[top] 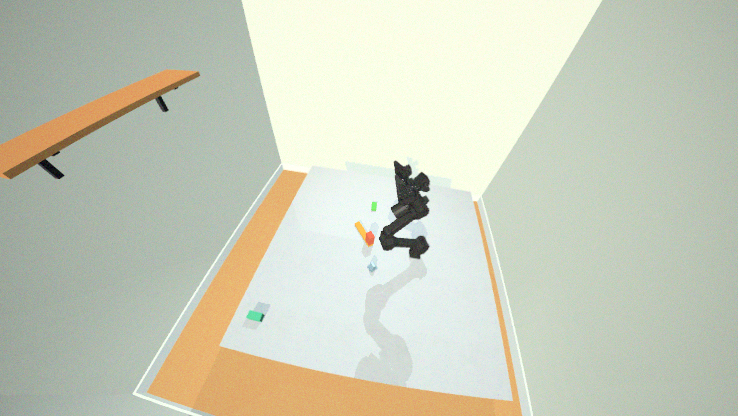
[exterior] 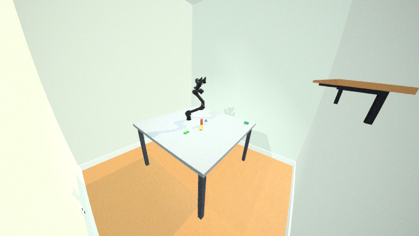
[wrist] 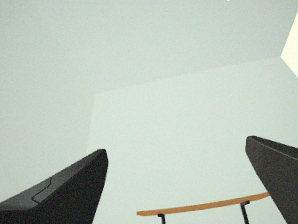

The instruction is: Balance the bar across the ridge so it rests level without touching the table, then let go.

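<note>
An orange-yellow bar (top: 360,229) (exterior: 201,127) lies on the table. A red block (top: 370,237) (exterior: 201,121) stands upright at one end of it; whether it is on the bar or beside it I cannot tell. A small light-blue ridge (top: 372,266) (exterior: 205,120) stands on the table near the red block, apart from the bar. My gripper (top: 410,168) (exterior: 201,78) (wrist: 176,143) is open and empty, raised high above the table and pointing upward. The wrist view shows neither the bar nor the ridge.
A bright green block (top: 374,206) (exterior: 186,132) lies on the table (top: 454,320) (exterior: 202,158) near the bar. A teal block (top: 255,315) (exterior: 246,122) lies far off near a table corner. A wooden shelf (top: 103,113) (exterior: 367,85) (wrist: 200,206) is fixed to a wall.
</note>
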